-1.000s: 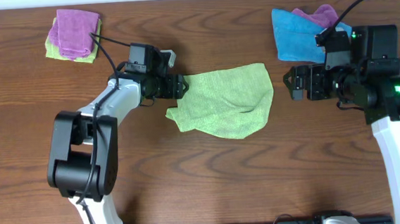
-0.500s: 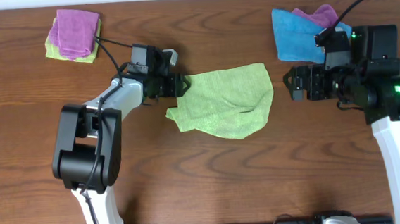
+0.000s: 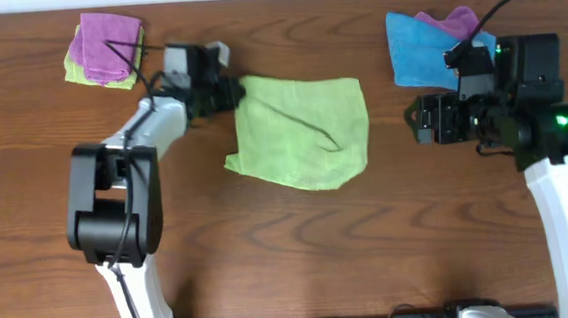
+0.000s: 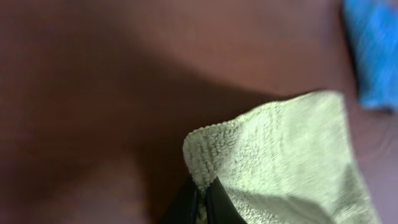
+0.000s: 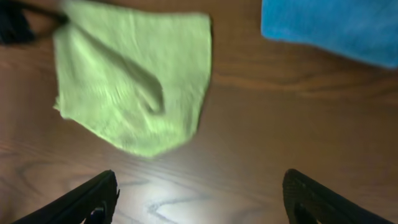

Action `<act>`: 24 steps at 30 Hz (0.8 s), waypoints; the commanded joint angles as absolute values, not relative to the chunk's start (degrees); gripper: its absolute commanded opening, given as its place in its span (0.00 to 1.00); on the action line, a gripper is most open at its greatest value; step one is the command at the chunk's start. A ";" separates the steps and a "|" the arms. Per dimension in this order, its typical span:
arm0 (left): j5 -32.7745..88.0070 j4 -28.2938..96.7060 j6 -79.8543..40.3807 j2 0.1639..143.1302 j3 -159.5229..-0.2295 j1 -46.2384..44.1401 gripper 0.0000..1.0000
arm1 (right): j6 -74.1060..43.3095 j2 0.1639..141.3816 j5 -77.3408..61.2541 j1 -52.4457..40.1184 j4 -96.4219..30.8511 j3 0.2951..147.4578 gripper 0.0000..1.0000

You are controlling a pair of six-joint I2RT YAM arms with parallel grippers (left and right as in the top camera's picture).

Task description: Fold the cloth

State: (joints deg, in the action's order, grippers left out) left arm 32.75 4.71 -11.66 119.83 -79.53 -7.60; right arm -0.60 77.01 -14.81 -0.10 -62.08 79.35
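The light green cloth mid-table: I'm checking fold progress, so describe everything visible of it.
The light green cloth looks like terry towelling. It is roughly four-sided and lies mostly flat on the wooden table, with a diagonal crease across its middle and an uneven lower edge. Its upper-left corner is pinched in the shut left gripper and seems slightly raised. No neat fold shows yet.

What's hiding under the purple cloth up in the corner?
A light green cloth lies under the purple cloth. Only a strip along two of its sides peeks out. The rest is covered, so I cannot tell whether anything else is tucked between them.
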 commanded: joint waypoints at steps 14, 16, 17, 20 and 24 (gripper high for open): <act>20.84 6.07 -10.28 120.49 -84.18 -5.23 0.06 | 2.31 96.95 -18.90 -14.90 -54.15 77.82 0.70; 18.41 8.25 -10.28 120.49 -84.18 -5.23 0.06 | 2.20 99.26 -17.96 -16.03 -52.62 77.82 0.69; 16.97 9.28 -10.26 120.46 -84.18 -5.23 0.06 | 2.20 100.03 -17.98 -16.27 -52.21 77.82 0.69; 12.84 12.38 -9.06 120.42 -84.18 -5.06 0.06 | 1.45 102.04 -18.02 -16.53 -51.66 77.82 0.69; 10.70 14.61 -8.99 119.61 -84.18 -4.69 0.06 | 1.34 102.32 -17.98 -16.53 -51.37 77.84 0.69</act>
State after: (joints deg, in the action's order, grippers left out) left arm 14.61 13.96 -10.28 119.83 -83.26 -5.26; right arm 1.52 102.50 -18.28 -16.27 -51.70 77.91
